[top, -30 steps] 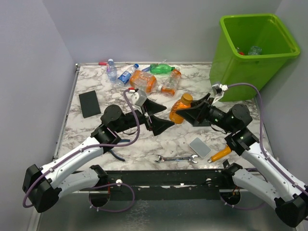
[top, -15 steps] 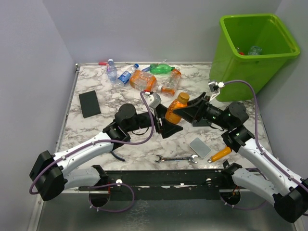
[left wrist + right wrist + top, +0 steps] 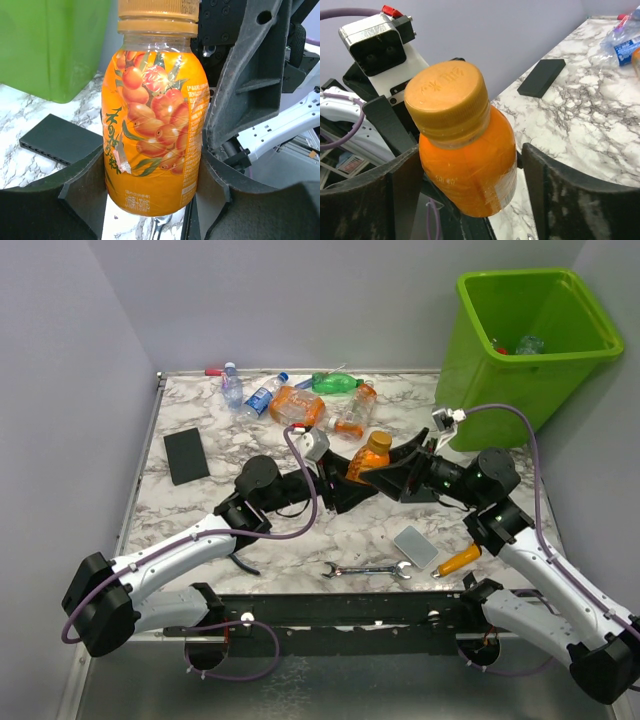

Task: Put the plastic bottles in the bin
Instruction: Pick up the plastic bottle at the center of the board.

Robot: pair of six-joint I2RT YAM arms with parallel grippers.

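Note:
An orange bottle with an orange cap hangs above the table's middle, between both grippers. My left gripper is shut on its lower body; in the left wrist view both jaws press the bottle. My right gripper stands open around the same bottle, with a gap showing at one jaw. Several more plastic bottles lie at the back of the table, clear, orange and green. The lime-green bin stands on the table's far right corner with a bottle inside.
A black slab lies at the left, a grey slab at the front right. A wrench and an orange-handled screwdriver lie near the front edge. Walls enclose the table at the back and left.
My left jaws have closed onto the orange bottle while my right jaws have opened off it. The left arm reached right to meet the bottle; the bottle barely shifted.

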